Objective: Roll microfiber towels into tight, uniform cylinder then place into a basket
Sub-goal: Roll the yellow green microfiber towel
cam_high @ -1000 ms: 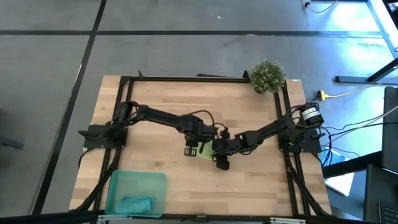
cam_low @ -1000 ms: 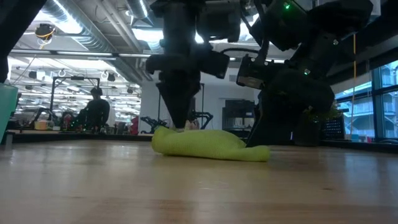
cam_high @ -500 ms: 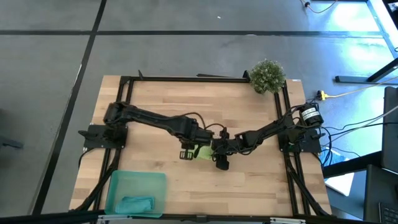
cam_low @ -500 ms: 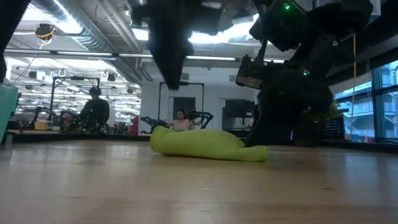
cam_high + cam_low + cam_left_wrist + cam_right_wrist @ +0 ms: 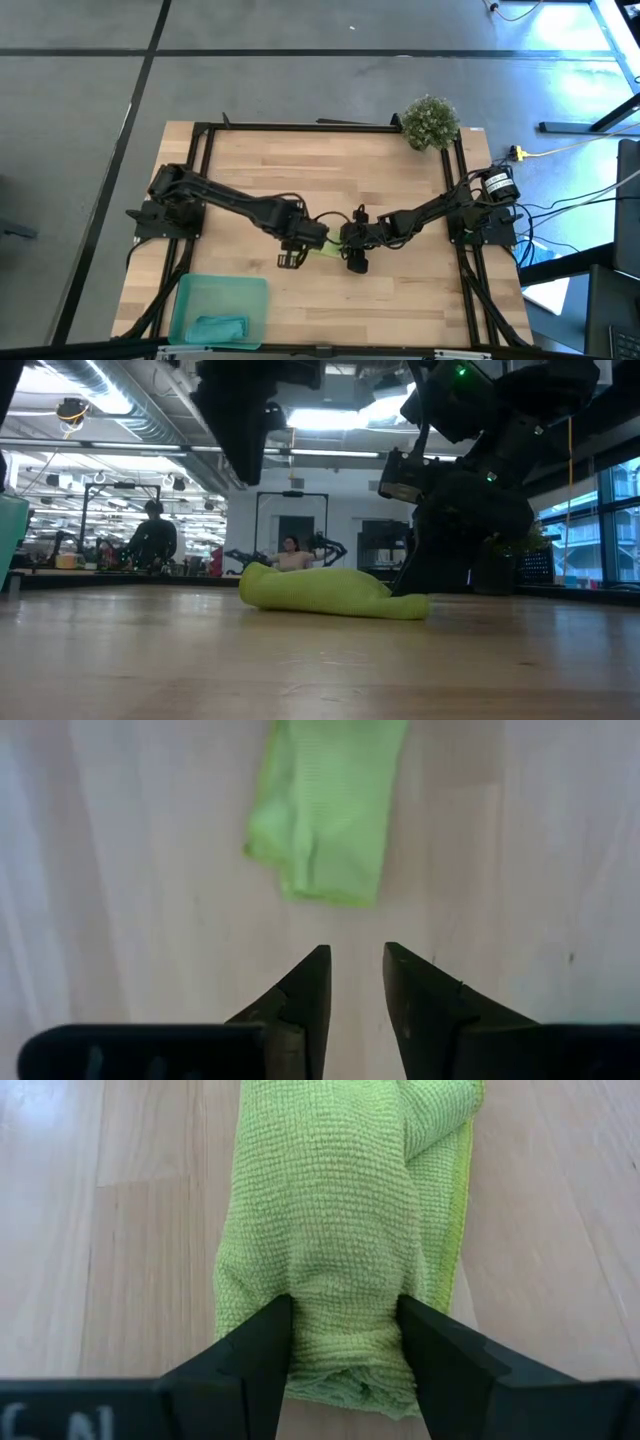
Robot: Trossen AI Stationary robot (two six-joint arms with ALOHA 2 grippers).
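Note:
A lime towel (image 5: 340, 1210), rolled into a loose cylinder, lies on the wooden table near its middle (image 5: 322, 246) (image 5: 330, 592). My right gripper (image 5: 345, 1315) is shut on the roll's right end (image 5: 352, 244). My left gripper (image 5: 355, 960) hangs above the table off the roll's left end (image 5: 289, 260), its fingers a narrow gap apart with nothing between them. In the low view it is the dark shape at the upper left (image 5: 245, 450). The teal basket (image 5: 190, 292) stands at the near left corner with a teal towel (image 5: 220, 326) lying in it. My right gripper pinches the roll's right end (image 5: 345, 1345) between its two fingers (image 5: 265, 1350), one on each long side. The fingers slant down from the table's right and lie along the roll. The cloth bulges between them. The roll rests full length on the table.
A bushy potted plant (image 5: 430, 122) stands at the far right corner. A black frame (image 5: 300, 126) runs round the table's edges. Bare wood lies between the roll and the basket. In the low view, the room behind shows a seated person (image 5: 152, 535).
My left gripper has lifted off the roll's left end and gone up and toward the table's near left, its narrow gap unchanged. The lime roll has stayed on the table, held at its right end by my still right gripper.

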